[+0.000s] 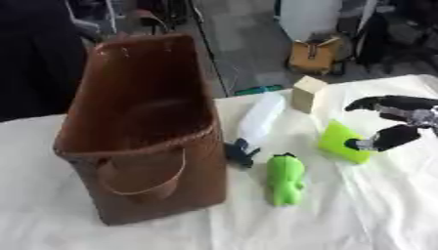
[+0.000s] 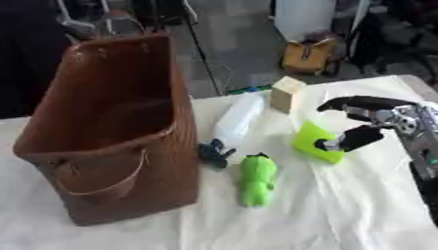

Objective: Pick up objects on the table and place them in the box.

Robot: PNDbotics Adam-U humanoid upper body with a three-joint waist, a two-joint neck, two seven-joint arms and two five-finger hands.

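Box [image 1: 145, 132] interior shadowed; right hand [image 2: 376, 122] open beside green block [image 2: 315, 141], wrist cropped.

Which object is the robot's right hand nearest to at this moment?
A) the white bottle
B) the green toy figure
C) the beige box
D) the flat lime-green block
D: the right hand has one lower finger over the flat lime-green block, with the upper fingers spread above it.
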